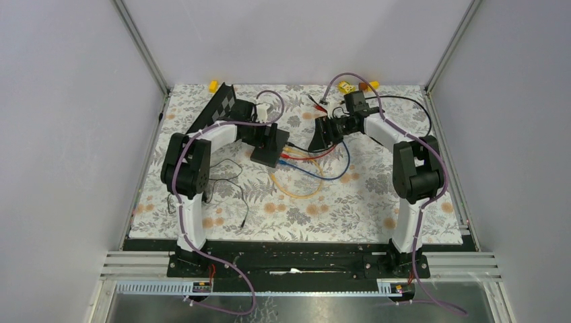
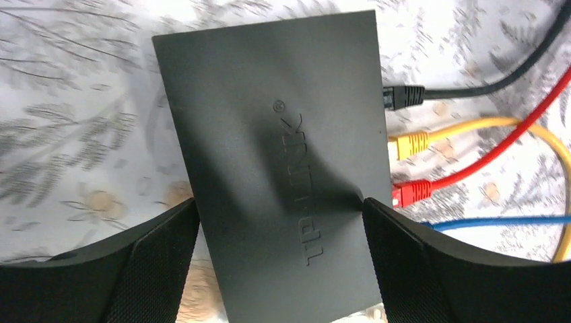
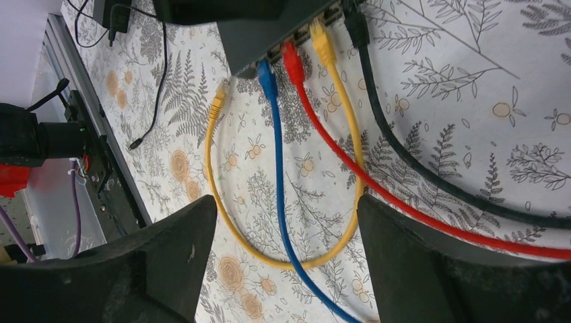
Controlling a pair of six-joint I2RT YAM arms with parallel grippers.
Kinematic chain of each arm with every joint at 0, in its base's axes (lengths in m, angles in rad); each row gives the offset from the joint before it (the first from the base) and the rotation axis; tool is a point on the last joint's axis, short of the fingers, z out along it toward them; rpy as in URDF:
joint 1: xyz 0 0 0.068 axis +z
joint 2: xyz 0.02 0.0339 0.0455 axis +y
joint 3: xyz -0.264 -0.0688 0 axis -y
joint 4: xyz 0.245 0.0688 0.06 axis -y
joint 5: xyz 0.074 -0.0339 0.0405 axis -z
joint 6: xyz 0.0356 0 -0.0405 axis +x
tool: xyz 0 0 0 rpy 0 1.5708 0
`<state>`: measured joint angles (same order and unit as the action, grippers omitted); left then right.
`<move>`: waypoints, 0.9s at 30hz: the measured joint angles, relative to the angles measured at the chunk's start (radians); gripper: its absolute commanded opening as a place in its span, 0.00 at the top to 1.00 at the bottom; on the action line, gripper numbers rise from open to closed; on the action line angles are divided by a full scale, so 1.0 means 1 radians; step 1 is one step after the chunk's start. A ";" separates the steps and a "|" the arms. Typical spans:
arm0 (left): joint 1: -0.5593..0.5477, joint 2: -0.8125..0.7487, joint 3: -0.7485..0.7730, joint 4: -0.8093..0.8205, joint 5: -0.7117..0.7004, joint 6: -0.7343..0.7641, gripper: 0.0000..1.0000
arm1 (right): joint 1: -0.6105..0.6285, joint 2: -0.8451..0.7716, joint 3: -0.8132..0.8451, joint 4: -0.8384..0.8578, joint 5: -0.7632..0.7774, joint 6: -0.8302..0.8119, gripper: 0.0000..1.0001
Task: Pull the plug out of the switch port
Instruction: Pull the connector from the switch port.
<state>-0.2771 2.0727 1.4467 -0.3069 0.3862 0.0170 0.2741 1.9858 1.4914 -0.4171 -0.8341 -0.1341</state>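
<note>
The switch (image 1: 268,153) is a flat black box on the flowered mat; its lid (image 2: 269,101) reads TP-LINK. Black (image 2: 404,96), yellow (image 2: 409,143) and red (image 2: 411,193) plugs sit in its port edge, and a blue cable (image 2: 498,221) runs in below them. My left gripper (image 2: 279,202) is open and straddles the switch, with no gap at its left finger (image 2: 161,256). My right gripper (image 3: 287,202) hangs open over the yellow loop (image 3: 283,262) and the blue cable (image 3: 279,175), holding nothing. A loose yellow plug (image 3: 217,101) lies beside the switch (image 3: 262,30).
A black-and-grey chequered board (image 1: 219,108) leans at the back left. A thin black wire (image 1: 229,188) trails across the mat near the left arm. Small yellow and orange pieces (image 1: 347,86) lie at the back right. Metal frame rails edge the mat.
</note>
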 measured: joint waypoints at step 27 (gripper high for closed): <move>-0.166 -0.278 -0.304 0.115 -0.050 0.144 0.01 | 0.000 0.280 0.157 -0.026 -0.029 -0.045 0.30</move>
<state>-0.4431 1.7943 1.1431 -0.1921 0.3359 0.1612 0.2737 2.2654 1.6485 -0.4427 -0.8627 -0.1791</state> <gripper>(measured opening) 0.987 0.709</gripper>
